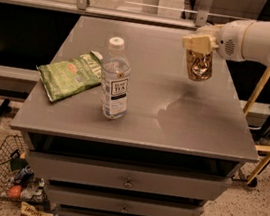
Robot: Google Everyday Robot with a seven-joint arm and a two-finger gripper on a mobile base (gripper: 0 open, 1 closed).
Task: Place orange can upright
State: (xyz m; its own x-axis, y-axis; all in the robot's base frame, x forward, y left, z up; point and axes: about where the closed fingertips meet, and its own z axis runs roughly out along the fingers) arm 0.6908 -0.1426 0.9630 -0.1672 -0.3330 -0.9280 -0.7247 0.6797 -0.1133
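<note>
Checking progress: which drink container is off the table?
The small orange-copper metal can, held in the gripper above the grey table at its right side; the clear plastic bottle stands on it.

A pale label is seen on the clear bottle point(115, 84), and dark letters are printed on it; only the word "TEA" can just be made out. Pale print is seen on the green bag point(70, 75), but it cannot be read. No words can be read on the orange can point(198, 66), which is held above the right side of the table point(198, 124) by the gripper point(200, 53).
</note>
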